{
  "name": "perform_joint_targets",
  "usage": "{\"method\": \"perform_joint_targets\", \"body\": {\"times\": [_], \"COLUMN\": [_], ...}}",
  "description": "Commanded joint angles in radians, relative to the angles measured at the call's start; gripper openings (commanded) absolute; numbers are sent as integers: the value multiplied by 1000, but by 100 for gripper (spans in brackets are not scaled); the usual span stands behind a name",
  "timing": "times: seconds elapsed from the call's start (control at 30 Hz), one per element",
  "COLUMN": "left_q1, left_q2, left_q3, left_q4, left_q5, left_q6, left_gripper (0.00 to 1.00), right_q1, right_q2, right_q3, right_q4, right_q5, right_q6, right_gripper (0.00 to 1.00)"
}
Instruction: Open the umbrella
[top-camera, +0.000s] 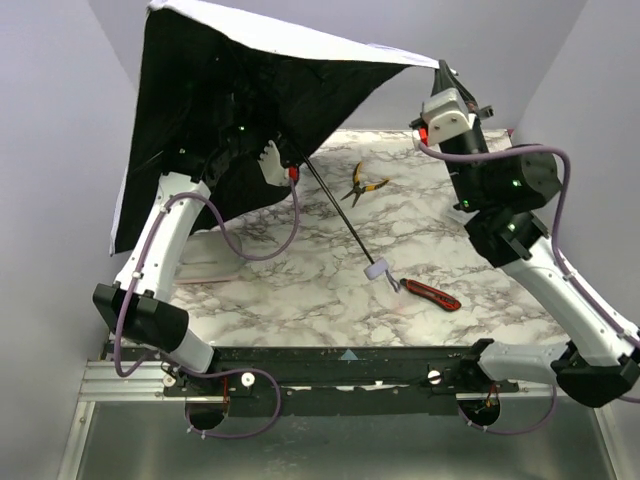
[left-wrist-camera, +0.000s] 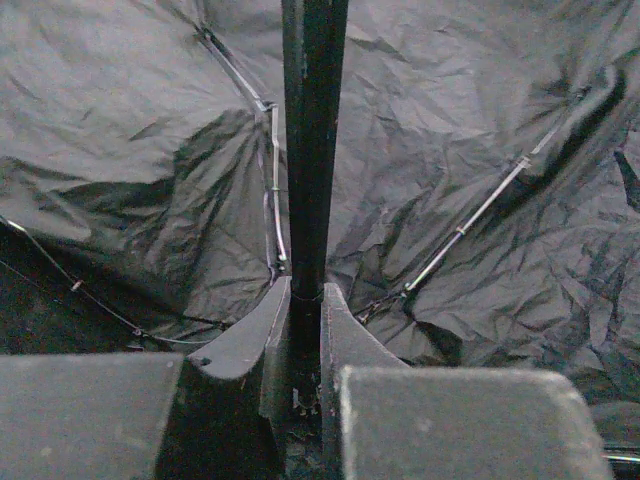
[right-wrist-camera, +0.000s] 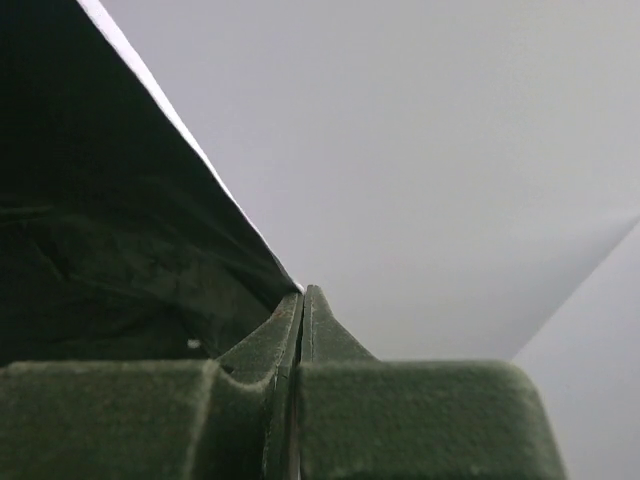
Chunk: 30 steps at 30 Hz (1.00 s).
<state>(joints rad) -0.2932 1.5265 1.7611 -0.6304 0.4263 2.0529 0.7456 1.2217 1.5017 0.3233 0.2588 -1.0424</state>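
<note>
The umbrella (top-camera: 240, 100) is spread open and tilted, its black lining facing me and a pale lavender rim along the top. Its thin black shaft (top-camera: 340, 215) slopes down to the small lavender handle (top-camera: 378, 271), which hangs above the marble table. My left gripper (top-camera: 285, 160) is shut on the shaft (left-wrist-camera: 312, 150) close under the canopy; the fingers (left-wrist-camera: 345, 335) clamp it from both sides. My right gripper (top-camera: 440, 68) is raised at the back right, shut on the canopy's corner edge (right-wrist-camera: 255, 240). The lining (left-wrist-camera: 480, 120) fills the left wrist view.
A red-and-black utility knife (top-camera: 432, 294) lies just right of the handle. Yellow-handled pliers (top-camera: 362, 183) lie at the back middle. A pale oblong case (top-camera: 205, 262) lies under my left arm. Grey walls close in on both sides.
</note>
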Motion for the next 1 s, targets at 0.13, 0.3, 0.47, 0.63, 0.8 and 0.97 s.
{"method": "perform_joint_targets", "body": {"times": [0.13,0.3,0.47,0.63,0.8,0.97], "left_q1": [39,39,41,43,43,40], "left_q2": [68,72,79,70,74,61], "left_q3": [169,165,169,136,126,94], "left_q4": [-23,-4,32,85,105,147], "left_q5": [-65,-71,-85,-85,-100,-88], "left_q6": [0,2,-9,21,54,75], "left_gripper": [0,0,0,0,0,7], "right_q1": [-3,-3,-3,-3,-3,-3], "right_q2": [-125,-134,-137,-120,-104,-21], "right_q3": [-124,-123,-96,-43,17,49], "right_q4": [-254,-501,-694,-879,-1050,-1113], "right_q5": [-18,-137,-277,-461,-659,-645], "right_q6": [207,427,636,811,885,954], "right_gripper": [0,58,80,81,81,81]}}
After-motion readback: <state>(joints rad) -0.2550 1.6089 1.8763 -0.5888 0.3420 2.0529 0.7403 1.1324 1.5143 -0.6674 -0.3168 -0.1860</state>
